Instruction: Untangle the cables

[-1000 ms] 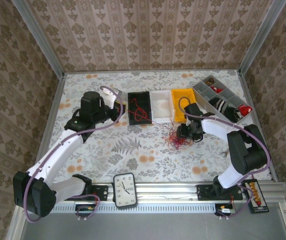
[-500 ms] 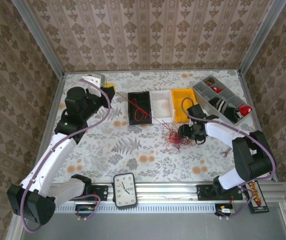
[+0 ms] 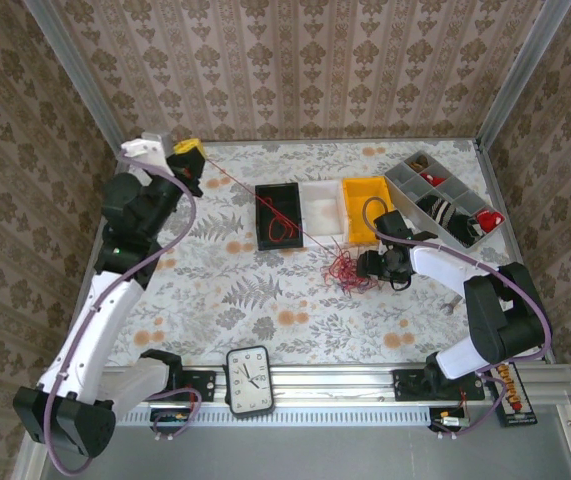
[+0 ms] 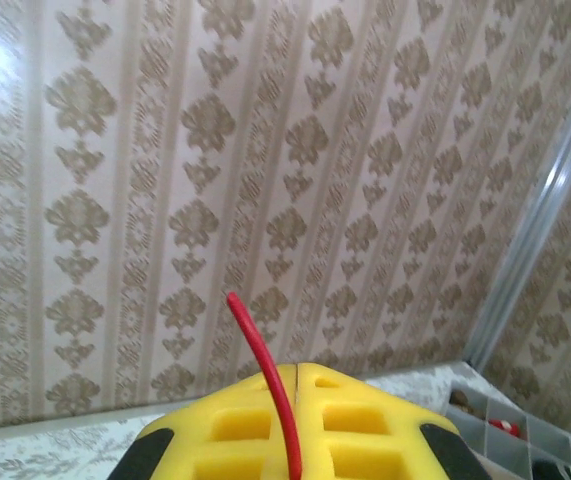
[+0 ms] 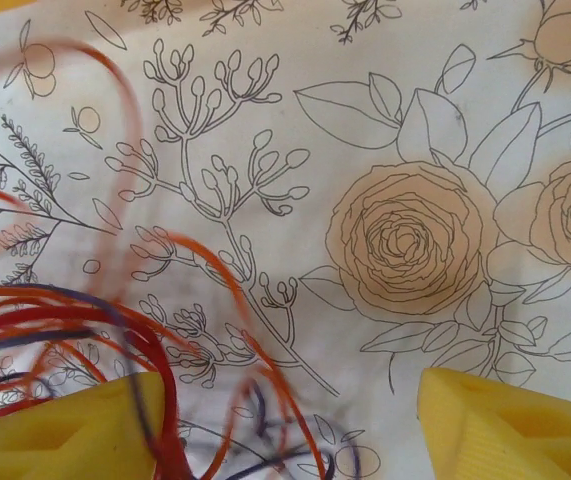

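Clearly the job was under way but far from finished. At the upper left of the top view the left gripper [image 3: 187, 150] was raised above the table [image 3: 215, 290], its yellow fingers pressed together on one red strand [image 3: 227, 181]. The left wrist view showed that strand [image 4: 262, 360] pinched in the seam between them. From there the strand ran in a straight line down and rightward over the black bin [image 3: 261, 215], where a loose red cable [image 3: 281, 226] already lay by itself. A white bin [image 3: 323, 205] and a yellow bin [image 3: 363, 200] stood just right of it.

Right of centre, the tangle [image 3: 343, 270] of red, orange and purple wires lay on the table. The right gripper [image 3: 370, 265] sat just beside it, jaws apart, and the right wrist view showed wires looping around the finger [image 5: 65, 425] at lower left. By my reading, one cable was sorted, one was being drawn out, and most of the knot remained.
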Robot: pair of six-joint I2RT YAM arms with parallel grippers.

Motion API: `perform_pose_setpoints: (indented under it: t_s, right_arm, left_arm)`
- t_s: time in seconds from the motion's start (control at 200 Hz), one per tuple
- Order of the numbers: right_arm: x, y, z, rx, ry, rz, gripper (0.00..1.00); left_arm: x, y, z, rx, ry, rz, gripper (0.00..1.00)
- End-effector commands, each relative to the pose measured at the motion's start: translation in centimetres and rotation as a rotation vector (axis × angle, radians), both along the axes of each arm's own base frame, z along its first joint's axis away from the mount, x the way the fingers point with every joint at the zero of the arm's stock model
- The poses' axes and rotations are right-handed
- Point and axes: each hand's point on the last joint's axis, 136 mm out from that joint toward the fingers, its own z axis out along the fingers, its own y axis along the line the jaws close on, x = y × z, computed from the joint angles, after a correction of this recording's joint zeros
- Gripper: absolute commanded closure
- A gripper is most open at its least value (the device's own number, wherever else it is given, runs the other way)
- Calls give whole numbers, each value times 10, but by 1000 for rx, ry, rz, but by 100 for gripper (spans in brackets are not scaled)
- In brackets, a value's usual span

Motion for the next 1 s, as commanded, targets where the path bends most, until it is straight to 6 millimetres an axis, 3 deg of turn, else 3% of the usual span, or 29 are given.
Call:
perform_pose_setpoints:
  t_s: [0.0, 0.155, 0.42, 0.7, 0.995]
  right_arm:
    - [-12, -17, -8, -72, 43, -36, 32]
    - [-12, -19, -11, -83, 54, -43, 32]
    - [-14, -23, -13, -101, 66, -59, 32]
    - [-14, -24, -16, -102, 76, -68, 32]
    - [-15, -26, -16, -99, 70, -77, 32]
  left_arm:
    - [-27, 28, 80, -116, -214, 59, 100]
    - [-31, 23, 96, -113, -242, 25, 100]
    - [-38, 19, 108, -118, -280, -14, 100]
    - [-47, 68, 147, -108, -329, 221, 100]
    - [-47, 123, 155, -93, -306, 529, 100]
